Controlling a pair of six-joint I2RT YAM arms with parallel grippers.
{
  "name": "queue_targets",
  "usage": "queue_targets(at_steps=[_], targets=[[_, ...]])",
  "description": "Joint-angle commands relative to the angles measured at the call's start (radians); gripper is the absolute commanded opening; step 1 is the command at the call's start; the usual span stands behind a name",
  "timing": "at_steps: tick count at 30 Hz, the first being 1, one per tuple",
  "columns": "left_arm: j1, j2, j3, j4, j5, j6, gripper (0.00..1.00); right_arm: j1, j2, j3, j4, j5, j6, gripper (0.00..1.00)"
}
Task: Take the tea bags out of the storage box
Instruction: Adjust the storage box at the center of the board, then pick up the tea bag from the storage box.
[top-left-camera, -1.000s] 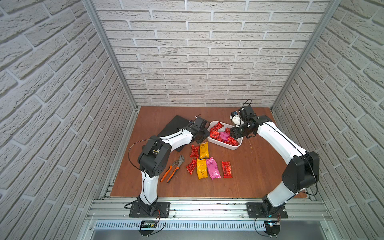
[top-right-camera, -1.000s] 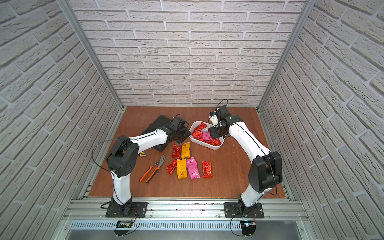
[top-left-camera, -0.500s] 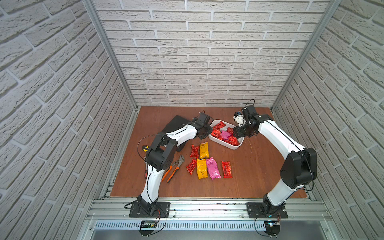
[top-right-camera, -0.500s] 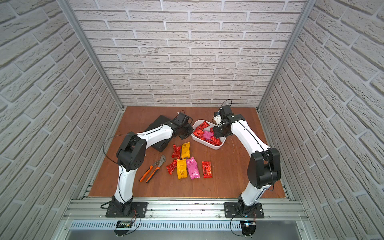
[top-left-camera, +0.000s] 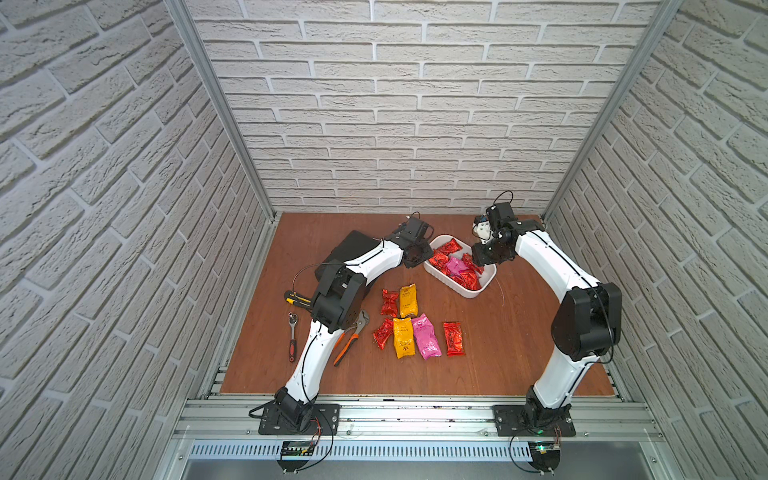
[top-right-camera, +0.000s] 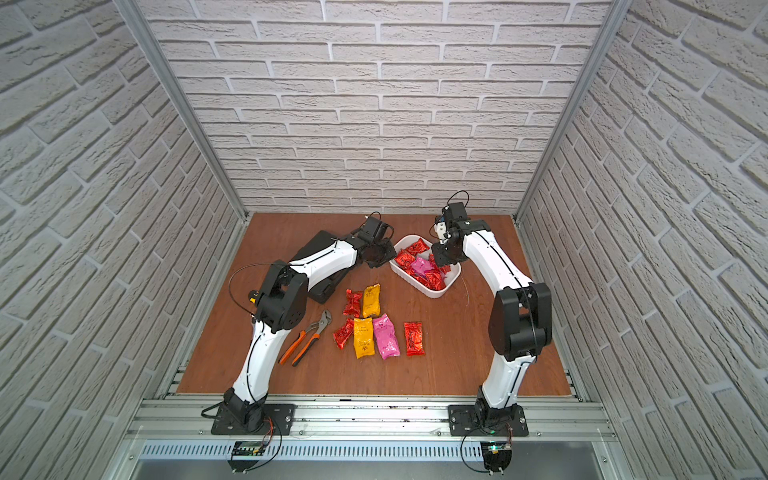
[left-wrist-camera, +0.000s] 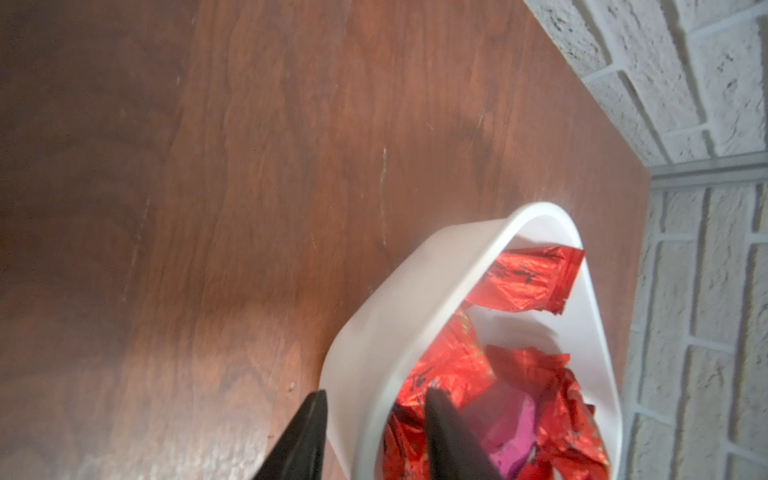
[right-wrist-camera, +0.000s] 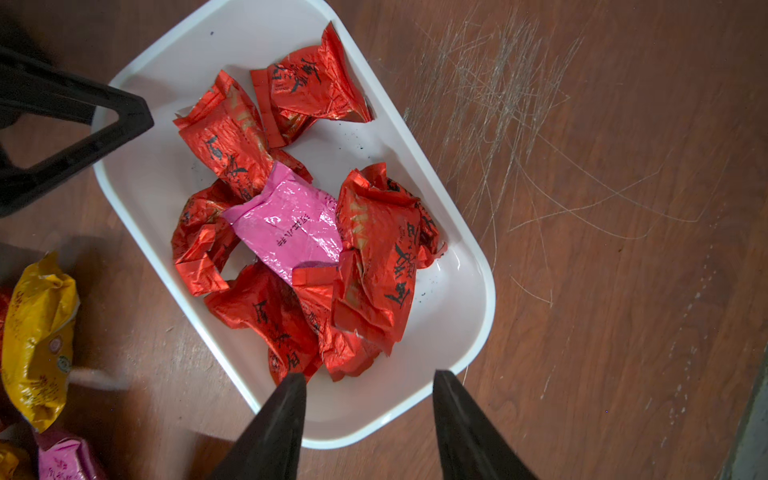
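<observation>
The storage box (top-left-camera: 469, 294) (top-right-camera: 432, 293) is a shallow white tub at the back of the table. Inside it lie several red tea bags and a pink one (top-left-camera: 455, 266) (right-wrist-camera: 291, 220). More tea bags (top-left-camera: 409, 328) (top-right-camera: 370, 328), red, yellow and pink, lie in rows on the wood in front. My left gripper (left-wrist-camera: 376, 394) (top-left-camera: 417, 257) is open and straddles the tub's left wall (left-wrist-camera: 395, 324), one finger outside and one inside, holding nothing. Open and empty, my right gripper (right-wrist-camera: 369, 375) (top-left-camera: 480, 258) hovers over the tub's right end.
A black tool case (top-left-camera: 353, 249) lies under my left forearm. Orange-handled pliers (top-left-camera: 351, 336), a ratchet (top-left-camera: 292, 332) and a yellow-black screwdriver (top-left-camera: 297, 298) lie at the left. Brick walls close in the back and both sides.
My left gripper has shifted a little toward the tub's left wall. The right wrist has drifted slightly to the right. The tea bags on the wood lie as before.
</observation>
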Motion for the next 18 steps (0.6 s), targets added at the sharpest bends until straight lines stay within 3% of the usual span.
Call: queue_targets(at_steps=[1, 6, 13, 16, 18], targets=[[0.01, -0.066, 0.009, -0.007, -0.051, 0.081, 0.52, 0.001, 0.047, 0.048, -0.009, -0.023, 0.015, 0.53], [0.024, -0.183, -0.073, 0.01, -0.093, 0.055, 0.56, 0.007, 0.13, 0.105, -0.017, -0.063, 0.025, 0.52], [0.03, -0.332, -0.226, 0.053, -0.12, 0.019, 0.56, 0.007, 0.247, 0.176, -0.036, -0.01, 0.029, 0.49], [0.035, -0.381, -0.283, 0.068, -0.123, 0.008, 0.56, 0.007, 0.272, 0.19, -0.04, 0.007, 0.03, 0.45], [0.038, -0.405, -0.31, 0.069, -0.126, 0.006, 0.56, 0.007, 0.286, 0.197, -0.046, 0.01, 0.029, 0.37]])
